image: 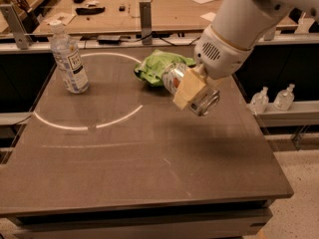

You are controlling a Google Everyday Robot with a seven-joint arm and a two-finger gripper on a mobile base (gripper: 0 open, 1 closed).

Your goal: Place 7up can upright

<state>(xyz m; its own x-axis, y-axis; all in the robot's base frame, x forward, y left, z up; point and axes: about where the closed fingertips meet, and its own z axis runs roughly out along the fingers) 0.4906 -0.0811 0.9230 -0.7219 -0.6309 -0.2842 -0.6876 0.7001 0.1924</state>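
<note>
My gripper [190, 91] is shut on the 7up can [175, 77], a silver can lying tilted in its fingers, its round end facing down and to the right. The can is lifted clear above the right half of the dark table [139, 173]. My white arm comes in from the upper right and hides part of the can.
A bright green wrinkly bag [155, 66] lies just behind the can. A clear water bottle [69, 59] with a white label stands at the table's back left. Two small bottles [273, 99] sit on a ledge to the right. A wooden bench stands behind.
</note>
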